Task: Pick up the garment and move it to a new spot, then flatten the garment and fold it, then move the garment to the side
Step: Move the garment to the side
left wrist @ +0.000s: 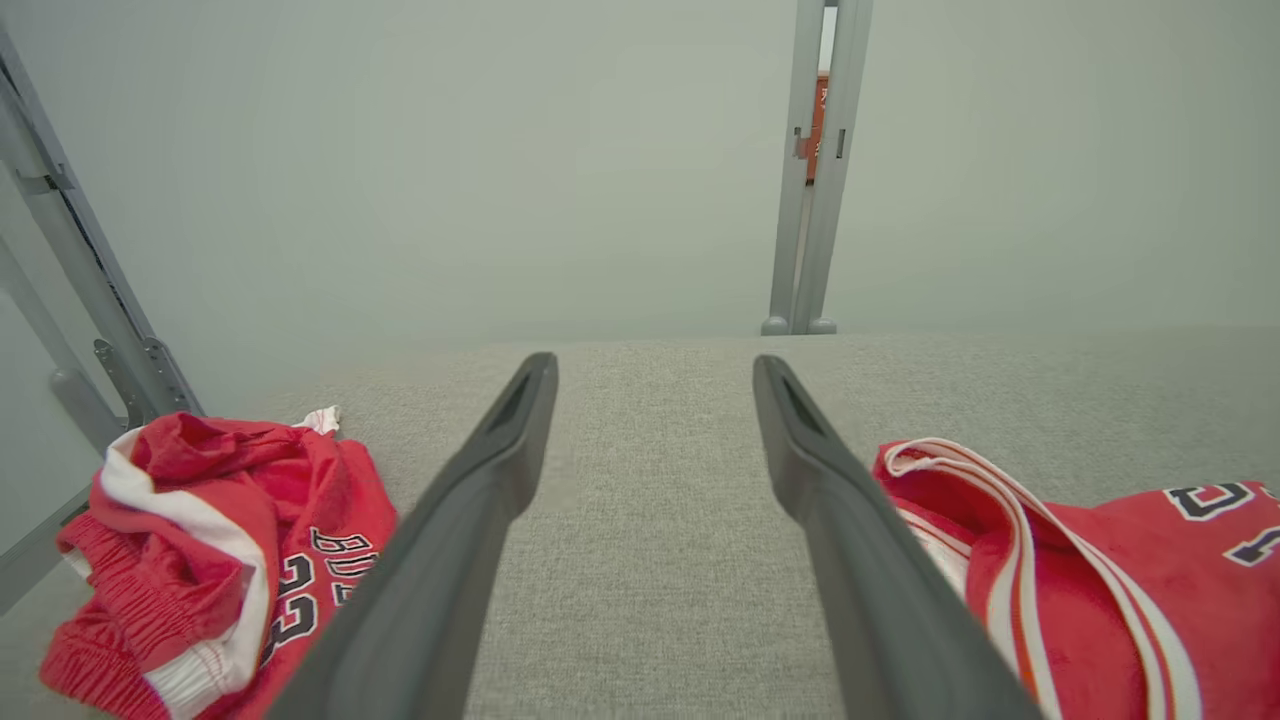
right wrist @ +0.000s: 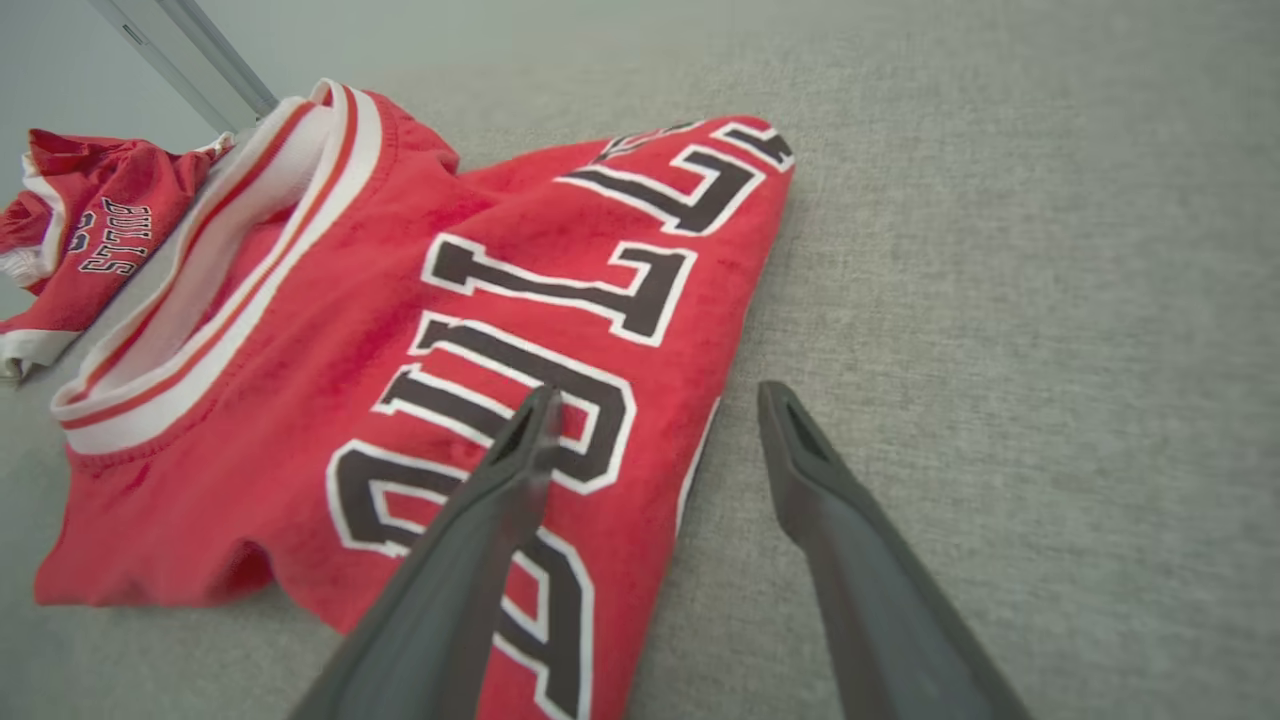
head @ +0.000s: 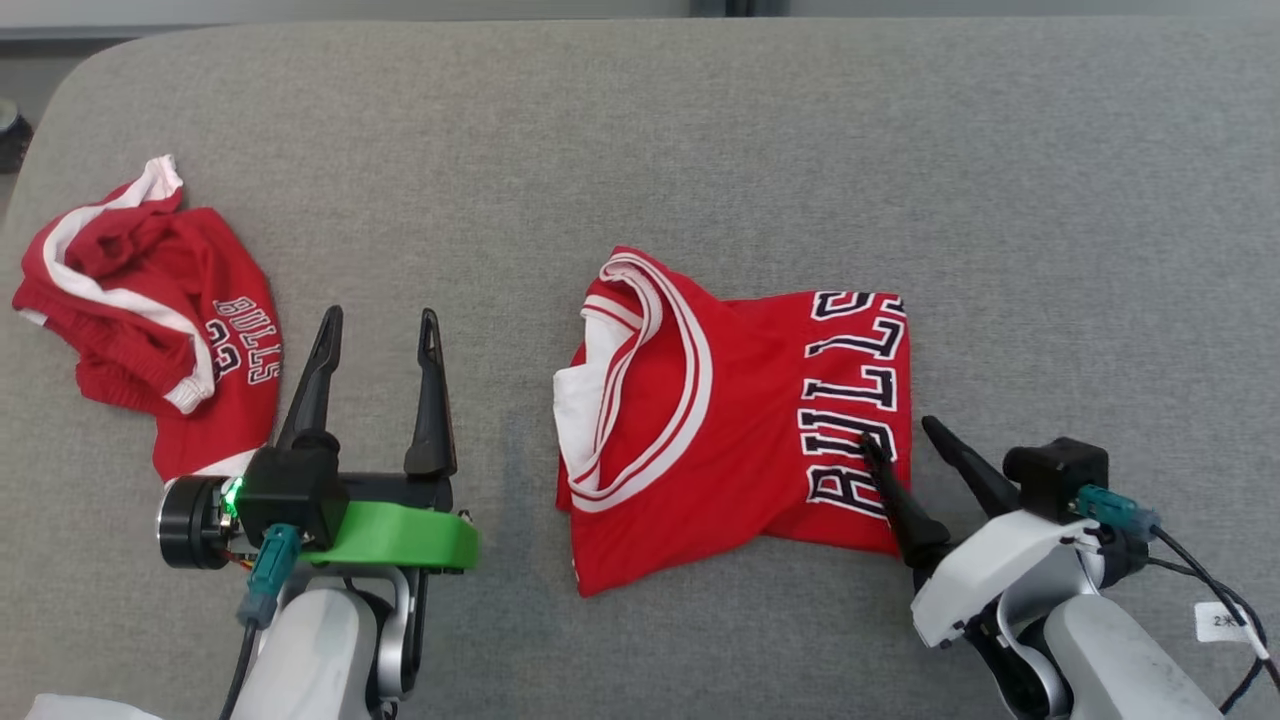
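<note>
The desk (head: 700, 130), covered in grey cloth, runs across the whole head view and carries two red garments. The larger is the jersey (head: 730, 420), lying folded near the middle of the desk in front of me. Its white-and-red striped neck opening points towards my left, and the black "BULLS" lettering runs along its right edge. The smaller is one pair of shorts (head: 140, 320) with white trim, lying crumpled well apart from the jersey, out towards the desk's left edge. I have two tools, each with two long dark fingers, and both are spread wide and grasp nothing. My left tool (head: 380, 320) hangs over bare cloth between the shorts and the jersey, touching neither. My right tool (head: 897, 432) straddles the jersey's right edge near its front corner. One of its fingers (right wrist: 480, 540) lies over the lettering and the other over bare desk just beside the hem. I cannot tell whether the finger over the letters presses the cloth or only hovers above it. One green band (head: 400, 535) wraps the wrist behind my left tool. In the left wrist view, one pair of grey upright posts (left wrist: 815, 170) stands at the far edge of the desk.
</note>
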